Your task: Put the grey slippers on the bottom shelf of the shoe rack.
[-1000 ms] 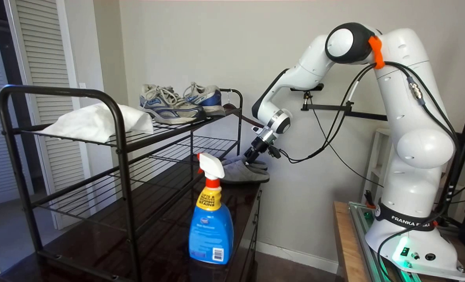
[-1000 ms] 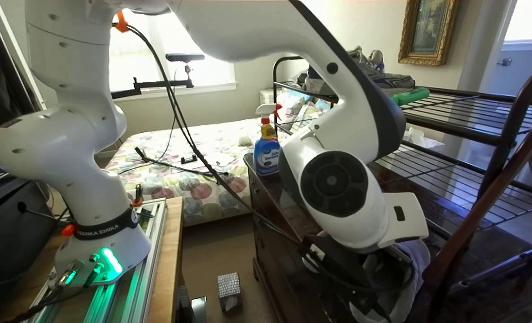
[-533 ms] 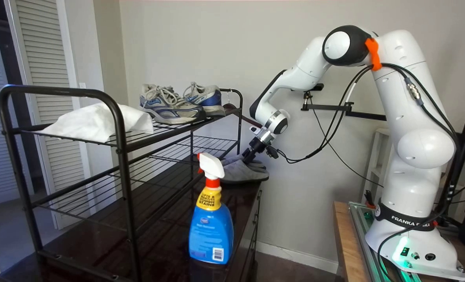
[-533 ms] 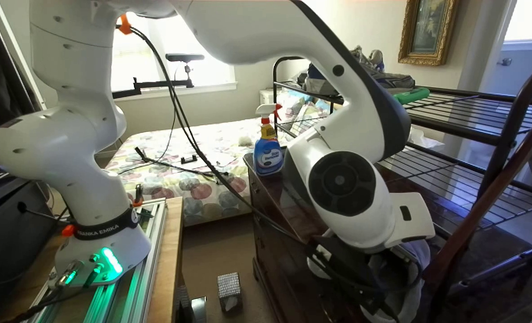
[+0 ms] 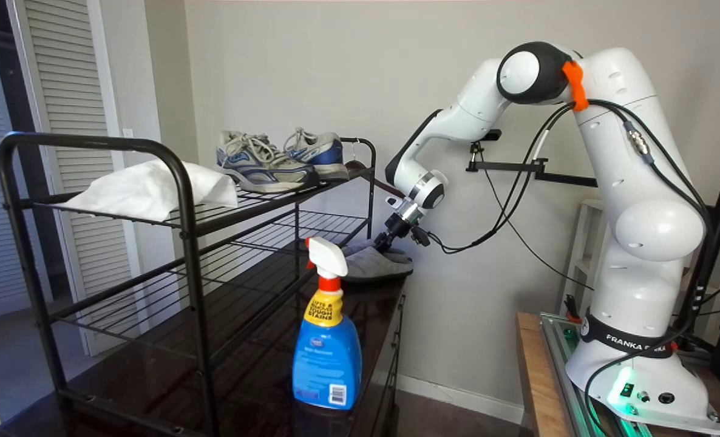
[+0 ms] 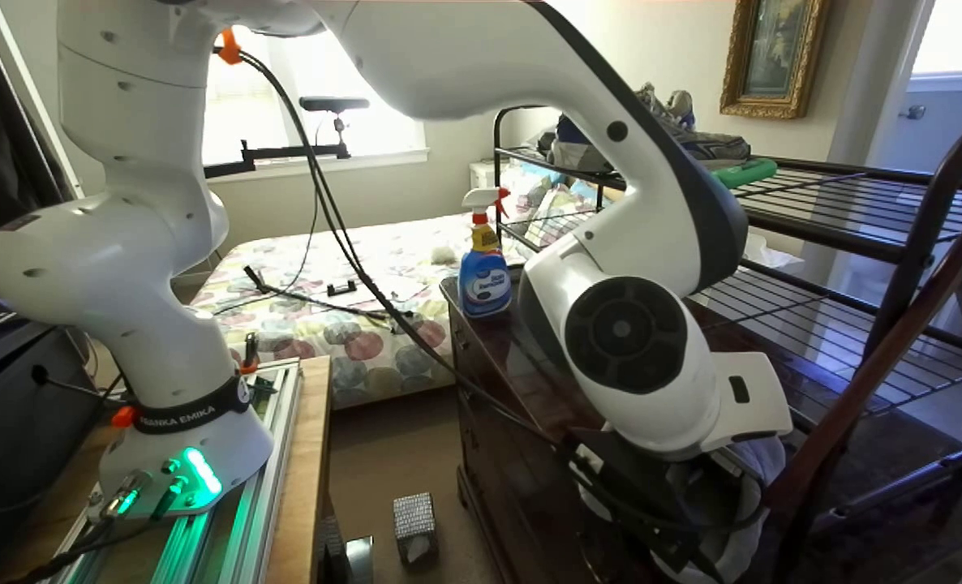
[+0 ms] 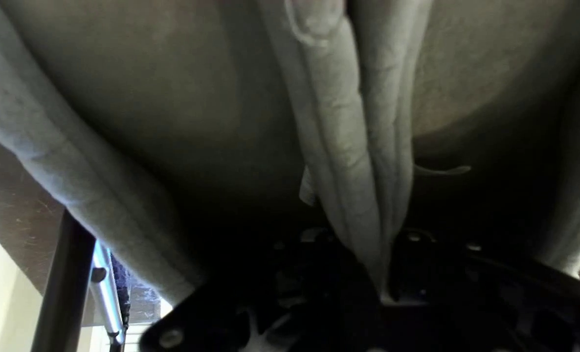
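Observation:
The grey slippers [image 5: 377, 266] sit side by side on the dark dresser top, at its far end beside the shoe rack [image 5: 193, 303]. My gripper [image 7: 375, 254] reaches down between them. In the wrist view its dark fingers are shut on the slippers' neighbouring side walls [image 7: 348, 146], pinching both together. The slippers' open insides face the camera to either side of the pinch. The rack's bottom shelf [image 5: 123, 309] is black wire, bare in the part that shows. In an exterior view the arm hides much of the slippers [image 6: 749, 527].
A blue spray bottle [image 5: 326, 358] stands on the dresser in front of the rack. Sneakers [image 5: 269, 164] and a white cloth [image 5: 153, 188] lie on the top shelf, with a green object [image 6: 745, 173]. A reddish-brown bar [image 6: 878, 365] leans against the rack's end near the gripper.
The gripper has closed and shifted slightly toward the rack. The slippers have been drawn together, and their heel ends have moved a little toward the rack.

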Available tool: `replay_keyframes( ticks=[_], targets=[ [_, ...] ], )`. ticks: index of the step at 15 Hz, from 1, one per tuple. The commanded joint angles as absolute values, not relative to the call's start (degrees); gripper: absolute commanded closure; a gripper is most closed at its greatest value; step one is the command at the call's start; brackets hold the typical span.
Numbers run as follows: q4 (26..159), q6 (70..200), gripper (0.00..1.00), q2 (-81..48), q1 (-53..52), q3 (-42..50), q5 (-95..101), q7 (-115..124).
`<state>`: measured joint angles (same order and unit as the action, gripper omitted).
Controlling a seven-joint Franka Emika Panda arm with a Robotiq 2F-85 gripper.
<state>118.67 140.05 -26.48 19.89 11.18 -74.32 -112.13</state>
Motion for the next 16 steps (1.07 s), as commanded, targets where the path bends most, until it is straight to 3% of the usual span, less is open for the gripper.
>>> replay_keyframes(
  ticks=[1, 11, 16],
  targets=[
    [119.2, 137.82, 1.0, -26.46, 19.38, 12.58, -69.65, -107.6],
    [128.83, 120.36, 0.98, -14.93, 25.31, 19.98, -52.69, -103.6],
    [132.83, 117.67, 0.98, -8.72, 25.63, 21.3, -53.33, -103.04]
  ],
)
